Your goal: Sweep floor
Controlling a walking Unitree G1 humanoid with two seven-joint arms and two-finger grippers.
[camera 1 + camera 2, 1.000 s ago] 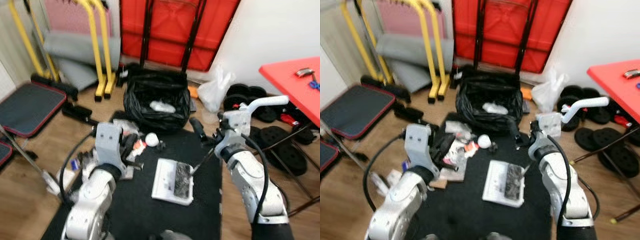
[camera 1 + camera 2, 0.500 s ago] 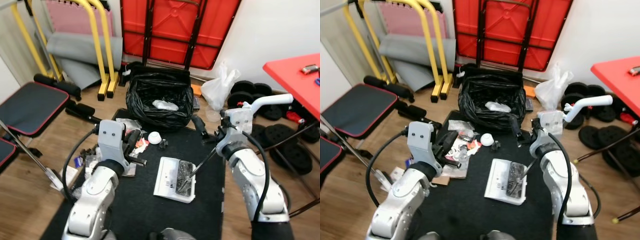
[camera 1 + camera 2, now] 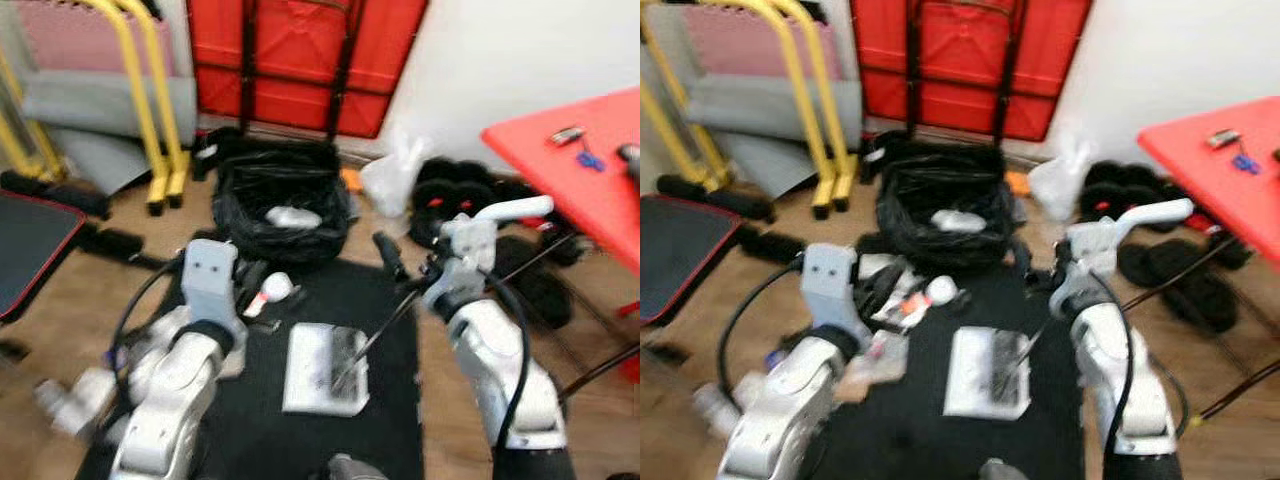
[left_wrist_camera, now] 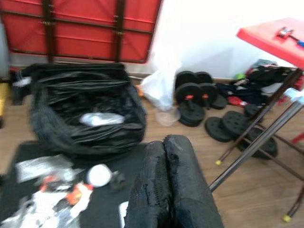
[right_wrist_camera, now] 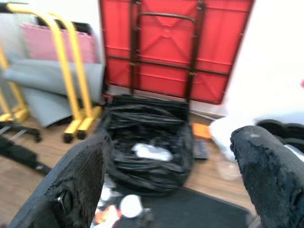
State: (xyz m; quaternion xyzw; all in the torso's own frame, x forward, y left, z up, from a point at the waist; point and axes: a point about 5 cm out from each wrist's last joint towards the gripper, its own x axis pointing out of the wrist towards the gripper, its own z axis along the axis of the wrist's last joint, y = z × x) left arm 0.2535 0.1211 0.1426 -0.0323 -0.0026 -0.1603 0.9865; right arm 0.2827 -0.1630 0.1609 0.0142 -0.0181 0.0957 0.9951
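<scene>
1. Left eye view showed the white dustpan (image 3: 325,368) mid-mat, with a dark brush head on it.
2. Litter (image 3: 902,305) lay unswept at the black mat's (image 3: 395,400) left edge, near the bin bag (image 3: 280,215).
3. Left end effector (image 4: 169,183) was clenched, empty; right end effector (image 5: 166,180) spread wide.

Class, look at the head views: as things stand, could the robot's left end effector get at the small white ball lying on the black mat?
Probably yes. The left end effector, fingers shut, hovers well above and short of the white ball on the black mat, with nothing between them.
</scene>
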